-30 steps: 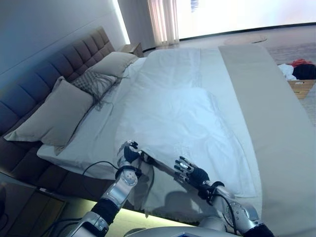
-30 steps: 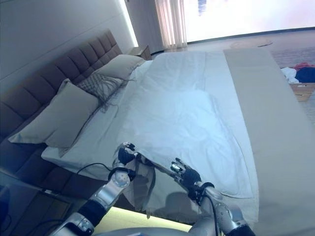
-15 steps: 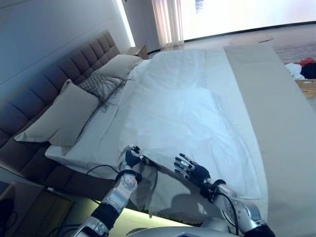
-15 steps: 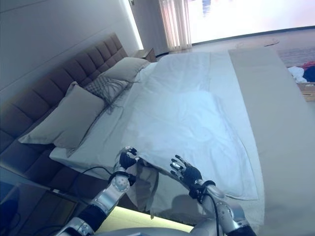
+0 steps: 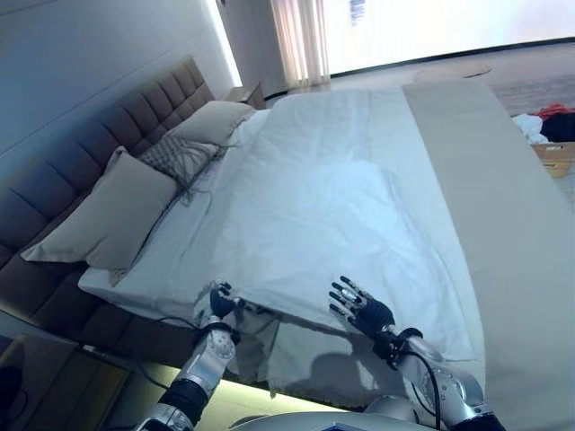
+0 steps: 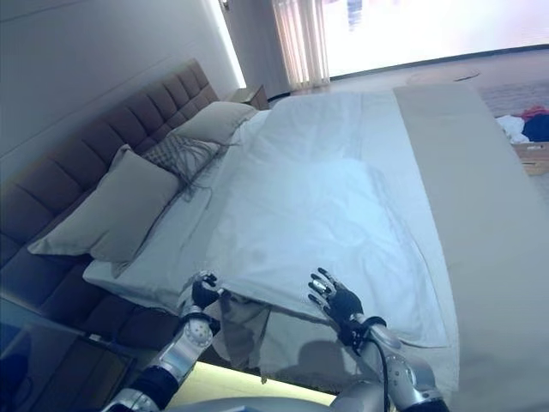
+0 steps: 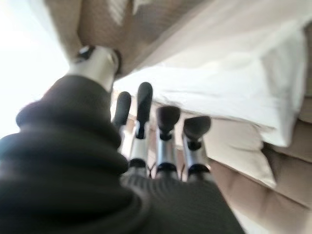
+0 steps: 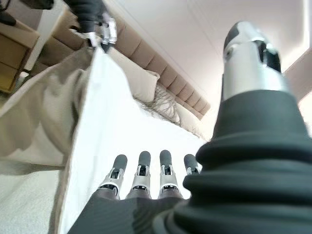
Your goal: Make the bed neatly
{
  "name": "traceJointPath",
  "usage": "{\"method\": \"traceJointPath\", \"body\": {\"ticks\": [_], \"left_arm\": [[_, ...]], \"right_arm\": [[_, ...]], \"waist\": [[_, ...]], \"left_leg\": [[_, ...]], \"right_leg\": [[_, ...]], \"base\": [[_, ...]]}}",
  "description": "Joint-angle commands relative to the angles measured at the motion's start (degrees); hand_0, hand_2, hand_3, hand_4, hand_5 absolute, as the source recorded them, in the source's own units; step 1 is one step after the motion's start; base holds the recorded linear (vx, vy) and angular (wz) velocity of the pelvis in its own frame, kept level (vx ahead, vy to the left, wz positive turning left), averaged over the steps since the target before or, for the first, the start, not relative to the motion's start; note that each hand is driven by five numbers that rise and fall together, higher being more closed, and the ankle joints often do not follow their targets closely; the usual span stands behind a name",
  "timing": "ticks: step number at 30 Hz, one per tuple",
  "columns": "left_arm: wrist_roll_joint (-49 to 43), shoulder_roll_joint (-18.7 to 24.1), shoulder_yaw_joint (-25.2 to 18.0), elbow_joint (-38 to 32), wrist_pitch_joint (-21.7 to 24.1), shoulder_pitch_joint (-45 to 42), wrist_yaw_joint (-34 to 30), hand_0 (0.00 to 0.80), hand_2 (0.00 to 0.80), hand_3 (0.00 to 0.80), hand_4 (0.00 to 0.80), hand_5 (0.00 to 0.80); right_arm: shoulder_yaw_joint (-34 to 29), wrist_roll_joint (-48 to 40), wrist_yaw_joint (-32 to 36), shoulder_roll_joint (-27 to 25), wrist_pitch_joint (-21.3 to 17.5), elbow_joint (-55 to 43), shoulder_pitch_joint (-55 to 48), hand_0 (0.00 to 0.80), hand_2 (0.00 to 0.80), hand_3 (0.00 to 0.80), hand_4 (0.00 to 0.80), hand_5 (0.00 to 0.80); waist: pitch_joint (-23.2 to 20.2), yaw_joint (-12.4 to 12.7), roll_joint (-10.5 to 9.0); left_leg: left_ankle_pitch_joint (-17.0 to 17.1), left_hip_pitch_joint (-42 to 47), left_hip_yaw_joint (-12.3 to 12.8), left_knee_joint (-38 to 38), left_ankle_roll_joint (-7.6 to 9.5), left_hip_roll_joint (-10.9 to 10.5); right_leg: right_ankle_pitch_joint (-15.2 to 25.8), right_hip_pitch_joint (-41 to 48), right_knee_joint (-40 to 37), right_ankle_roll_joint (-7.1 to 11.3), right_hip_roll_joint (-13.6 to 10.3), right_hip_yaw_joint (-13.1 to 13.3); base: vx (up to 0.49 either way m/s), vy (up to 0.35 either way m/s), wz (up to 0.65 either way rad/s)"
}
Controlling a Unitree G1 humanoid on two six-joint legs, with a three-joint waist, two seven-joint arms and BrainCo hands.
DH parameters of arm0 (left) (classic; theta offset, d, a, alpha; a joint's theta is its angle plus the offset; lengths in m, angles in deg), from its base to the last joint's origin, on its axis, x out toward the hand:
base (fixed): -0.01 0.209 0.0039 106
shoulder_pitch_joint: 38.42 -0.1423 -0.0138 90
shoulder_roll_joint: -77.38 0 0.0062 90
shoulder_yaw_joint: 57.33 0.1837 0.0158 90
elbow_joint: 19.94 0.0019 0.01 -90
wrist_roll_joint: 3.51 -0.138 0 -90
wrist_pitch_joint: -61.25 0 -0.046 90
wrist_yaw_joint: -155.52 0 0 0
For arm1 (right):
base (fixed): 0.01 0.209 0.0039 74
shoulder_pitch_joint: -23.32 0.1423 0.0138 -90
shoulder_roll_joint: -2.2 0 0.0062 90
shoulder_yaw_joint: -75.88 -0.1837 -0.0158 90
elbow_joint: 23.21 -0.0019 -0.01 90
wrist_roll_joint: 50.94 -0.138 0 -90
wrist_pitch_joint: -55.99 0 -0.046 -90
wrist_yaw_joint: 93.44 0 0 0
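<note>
The left hand's fingers meet the duvet [image 5: 314, 215] edge.

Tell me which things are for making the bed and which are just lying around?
For the job: white sheet, pillows, left hand pinching the sheet's edge, right hand open above it.
Lying about: clothes on the floor, nightstand, curtain.

White duvet [image 5: 314, 215]: spread across bed [image 5: 503, 224], wrinkled, near edge lifted off mattress, underside beige. Three pillows [image 5: 108, 211] propped against tufted headboard [image 5: 81, 153]. Beige runner across bed foot.
</note>
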Motion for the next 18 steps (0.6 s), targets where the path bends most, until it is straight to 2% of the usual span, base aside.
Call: {"method": "traceJointPath", "body": {"ticks": [1,8,13,18], "left_arm": [[-1.15,7.12,-7.42,1.3,2.87,2.17,5.66,0.8,0.8,0.8,0.8,0.8],[-1.55,10.15,-12.77,7.13,4.12,0.7,9.18,0.8,0.8,0.8,0.8,0.8],[-1.06,14.38,-17.47,10.06,3.22,-1.11,10.62,0.8,0.8,0.8,0.8,0.8],[-0.48,19.47,-22.82,12.74,4.9,-2.93,10.0,0.8,0.8,0.8,0.8,0.8]], "right_arm": [[-2.74,-0.42,2.56,4.14,-0.41,-1.54,0.11,0.0,0.0,0.0,0.0,0.0],[-6.85,0.2,3.09,1.93,0.63,-1.11,-1.76,0.0,0.0,0.0,0.0,0.0],[-10.5,0.63,5.37,-0.54,1.81,-1.13,-3.74,0.0,0.0,0.0,0.0,0.0],[-13.24,0.17,7.85,-2.05,2.12,-1.45,-6.28,0.0,0.0,0.0,0.0,0.0]], "waist": [[-2.6,-0.82,-2.66],[-3.3,-1.36,-1.09],[-3.47,-1.88,0.02],[-3.46,-1.79,0.33]], "left_leg": [[3.83,-2.48,-3.78,2.49,0.09,1.38],[3.74,-2.39,-4.09,1.74,0.25,0.48],[3.95,-2.64,-4.05,0.95,0.26,0.55],[4.32,-2.98,-4.47,-0.05,0.26,0.63]], "right_leg": [[17.21,14.59,-24.07,4.61,-0.83,-1.74],[16.67,13.72,-23.68,4.36,-1.08,-1.08],[16.27,12.49,-23.44,4.27,-0.8,-0.13],[16.48,11.72,-23.27,4.49,-0.88,0.05]], "base": [[0.019,0.107,-0.05],[0.002,0.096,0.0],[-0.033,0.09,-0.01],[-0.05,0.073,-0.02]]}}
